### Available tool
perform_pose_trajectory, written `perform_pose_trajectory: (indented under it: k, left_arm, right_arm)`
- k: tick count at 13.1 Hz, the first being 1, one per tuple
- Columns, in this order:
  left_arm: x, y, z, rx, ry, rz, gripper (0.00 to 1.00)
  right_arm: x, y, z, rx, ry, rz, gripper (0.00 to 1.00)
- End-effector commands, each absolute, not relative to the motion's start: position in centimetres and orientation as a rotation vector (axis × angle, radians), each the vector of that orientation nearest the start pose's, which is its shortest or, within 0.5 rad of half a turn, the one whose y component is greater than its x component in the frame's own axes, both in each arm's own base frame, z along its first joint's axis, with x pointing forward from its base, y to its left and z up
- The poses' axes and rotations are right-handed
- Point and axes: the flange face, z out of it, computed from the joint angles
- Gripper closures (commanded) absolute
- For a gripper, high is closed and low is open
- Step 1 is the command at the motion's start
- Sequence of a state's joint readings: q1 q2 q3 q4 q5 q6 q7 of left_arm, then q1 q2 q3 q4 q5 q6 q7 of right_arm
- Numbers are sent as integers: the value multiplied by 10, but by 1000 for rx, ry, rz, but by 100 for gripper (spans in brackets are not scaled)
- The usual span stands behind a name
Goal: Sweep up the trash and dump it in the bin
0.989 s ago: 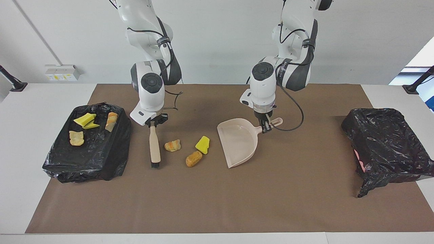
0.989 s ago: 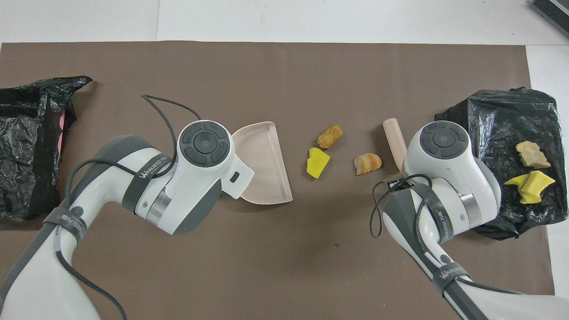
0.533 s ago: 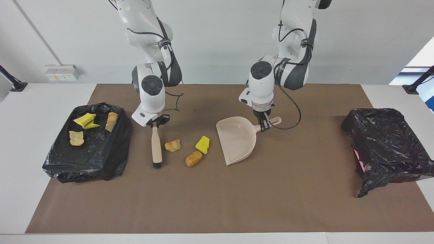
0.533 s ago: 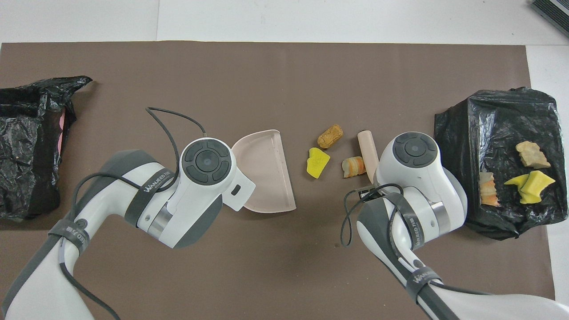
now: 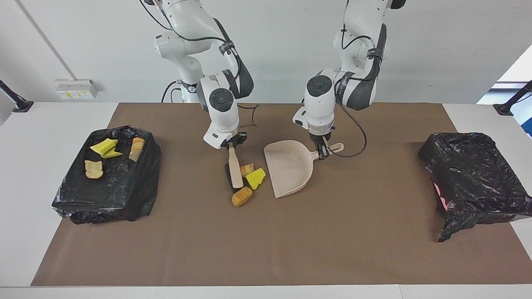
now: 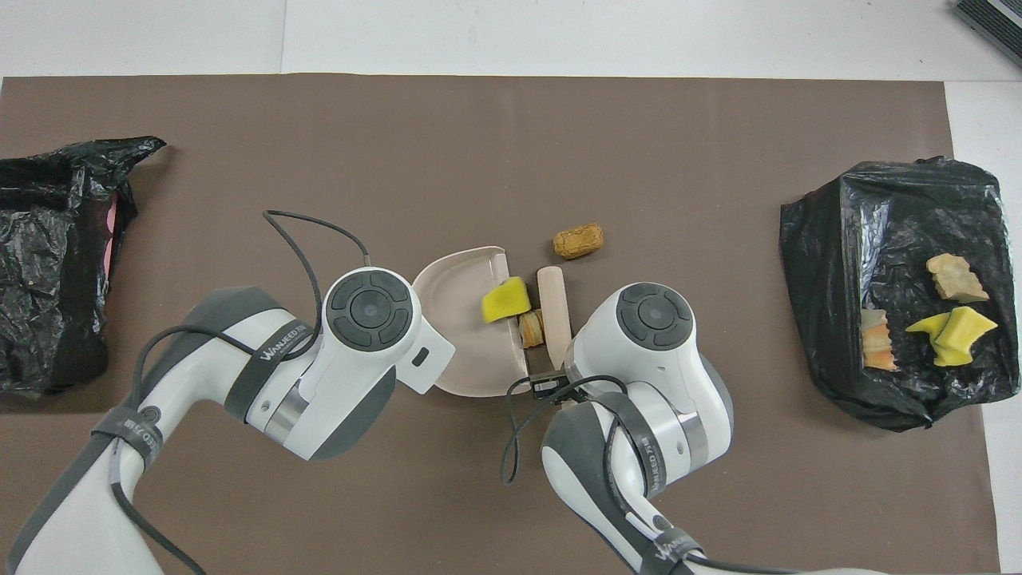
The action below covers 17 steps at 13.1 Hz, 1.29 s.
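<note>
My right gripper [image 5: 231,144] is shut on a beige-handled brush [image 5: 236,170], its black bristles down on the mat. The brush also shows in the overhead view [image 6: 553,307]. My left gripper [image 5: 322,152] is shut on the handle of the beige dustpan [image 5: 289,168], which rests on the mat with its open edge facing the brush. A yellow sponge chunk [image 5: 255,177] and a striped bread piece [image 5: 247,168] lie between brush and dustpan mouth. In the overhead view the yellow chunk [image 6: 506,298] lies over the pan's lip. A tan piece [image 5: 241,196] lies loose, farther from the robots.
A black-bagged tray [image 5: 124,195] at the right arm's end carries yellow chunks [image 5: 106,147], a striped piece [image 5: 136,148] and a tan piece [image 5: 93,169]. A black-bagged bin [image 5: 474,174] stands at the left arm's end. A brown mat [image 5: 266,249] covers the table.
My right arm has swept the brush toward the dustpan, pushing the yellow chunk and the striped piece up to its mouth. The tan piece stayed outside. The dustpan barely moved.
</note>
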<state>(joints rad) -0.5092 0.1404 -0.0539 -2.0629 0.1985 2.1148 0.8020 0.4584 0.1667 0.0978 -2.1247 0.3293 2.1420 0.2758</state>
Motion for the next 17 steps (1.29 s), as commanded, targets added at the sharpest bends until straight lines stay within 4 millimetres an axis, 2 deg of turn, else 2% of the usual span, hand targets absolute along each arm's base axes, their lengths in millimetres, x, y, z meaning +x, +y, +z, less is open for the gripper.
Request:
perform_pose_trajectory:
  k: [1,2,3,4,5,7,9,11,13,14,15,17]
  left_arm:
    - [473,-283,362,-2211,1997,138,100]
    - [473,-283,362,-2211,1997,138,100]
    - [474,-282,361,-2212,1996,140,100]
    - [476,-279,361,-2223,1984,141,100]
    - [477,-279,362,-2243,1962,128,100]
    - [479,-277,360,-2283,1915,110,100]
    - [479,-277,361,-2290,1911,104,100]
    - [481,-274,360,-2340,1851,102,100]
    - [482,-274,360,-2352,1835,92,100]
    - [483,-275,360,-2356,1833,73,100]
    - [484,-276,360,-2355,1835,57,100]
    - [484,-276,359,-2368,1833,54,100]
  right_arm:
    - [447,325,325,-2793,-36,416,100]
    - [445,333,330,-2754,-12,427,100]
    - [444,341,346,-2743,-26,403,100]
    - [449,332,367,-2739,-21,371,100]
    - [452,317,385,-2741,-14,370,100]
    - [479,264,411,-2846,-35,273,100]
    - [519,228,417,-2994,-103,163,100]
    - [563,191,423,-3123,-190,171,100]
    - [595,180,402,-3249,-389,205,100]
    - [598,182,381,-3297,-518,230,100]
    - [596,192,363,-3303,-572,259,100]
    - [580,217,348,-3277,-643,321,100]
